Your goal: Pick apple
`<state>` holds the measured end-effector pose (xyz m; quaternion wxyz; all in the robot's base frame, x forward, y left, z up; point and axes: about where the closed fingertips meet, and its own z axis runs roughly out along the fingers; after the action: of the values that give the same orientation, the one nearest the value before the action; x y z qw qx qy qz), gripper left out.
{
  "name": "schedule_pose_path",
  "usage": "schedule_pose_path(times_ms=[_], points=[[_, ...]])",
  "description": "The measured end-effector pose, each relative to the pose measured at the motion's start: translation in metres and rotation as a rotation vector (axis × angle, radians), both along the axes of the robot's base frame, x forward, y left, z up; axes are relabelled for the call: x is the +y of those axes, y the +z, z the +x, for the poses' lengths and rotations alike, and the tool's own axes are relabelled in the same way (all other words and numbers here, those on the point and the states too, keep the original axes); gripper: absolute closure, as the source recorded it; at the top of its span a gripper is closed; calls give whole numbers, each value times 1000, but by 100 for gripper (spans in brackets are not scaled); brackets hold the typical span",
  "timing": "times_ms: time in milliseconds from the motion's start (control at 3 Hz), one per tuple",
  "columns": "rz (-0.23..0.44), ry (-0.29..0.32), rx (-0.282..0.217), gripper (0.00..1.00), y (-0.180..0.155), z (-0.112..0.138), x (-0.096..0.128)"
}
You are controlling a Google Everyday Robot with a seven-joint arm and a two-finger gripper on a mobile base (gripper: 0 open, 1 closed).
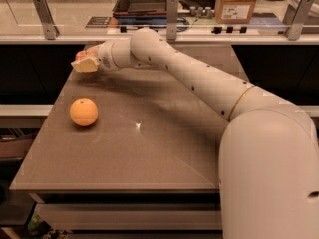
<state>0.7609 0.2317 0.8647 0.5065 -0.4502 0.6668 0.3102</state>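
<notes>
My gripper (83, 63) is stretched out to the far left corner of the brown table (149, 153), low over the surface. A small patch of red, the apple (79, 56), shows just behind the gripper's top edge; the gripper hides the rest of it. The apple is held in the gripper. A smooth plain-orange round fruit (83, 112) sits apart on the table's left side, nearer to me than the gripper.
My white arm (199, 78) crosses the table from the right front to the far left. Behind the table runs a glass rail with metal posts (172, 16), with a dark tray (144, 1) and a cardboard box (238, 4) beyond it.
</notes>
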Motion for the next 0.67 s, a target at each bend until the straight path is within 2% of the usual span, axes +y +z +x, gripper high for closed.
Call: schedule_pose_path(times_ms=[667], points=[[-13,22,-90,100,58,0,-19]])
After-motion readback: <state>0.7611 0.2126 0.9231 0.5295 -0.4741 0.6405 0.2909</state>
